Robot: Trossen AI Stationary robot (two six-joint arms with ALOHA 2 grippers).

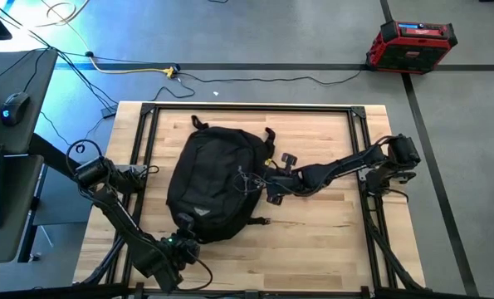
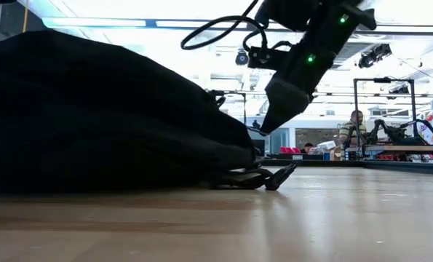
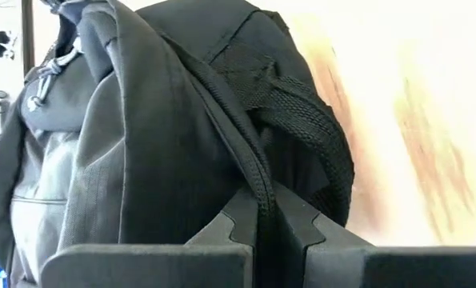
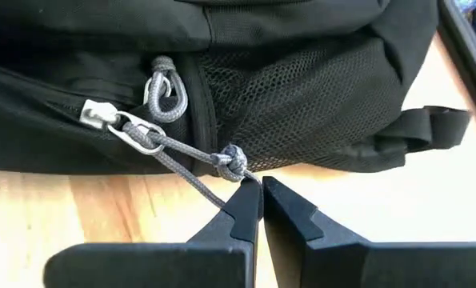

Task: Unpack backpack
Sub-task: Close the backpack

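The black backpack point(image 1: 213, 183) lies flat on the middle of the table, its white logo point(image 1: 198, 212) toward the near edge. It fills the left of the low view point(image 2: 92, 116). My left gripper point(image 1: 188, 241) is at the backpack's near end, shut on it point(image 3: 268, 228). My right gripper point(image 1: 261, 187) reaches in from the table's right to the backpack's right side. It is shut on a grey zipper pull cord point(image 4: 258, 200). A second grey pull point(image 4: 164, 90) hangs loose beside the mesh side pocket point(image 4: 302, 96). My left gripper pinches a black piped seam point(image 3: 260, 192) at the backpack's near end between its two fingers, coming from the table's near side. A webbing strap point(image 3: 310, 120) loops beside the seam. The backpack rests on the table. My right gripper pinches the grey pull cord just beyond its knot point(image 4: 231, 162), between the fingertips, coming steeply down from the table's right. The cord runs straight and taut from the metal zipper slider point(image 4: 102, 114) to the fingers. The backpack stays lying on the table.
Black frame rails point(image 1: 359, 158) run along the table's edges. Loose straps and buckles point(image 1: 284, 159) lie on the wood right of the backpack, another strap point(image 2: 263, 178) on the table in the low view. Bare wood point(image 1: 330, 241) lies near right. People sit in the room beyond.
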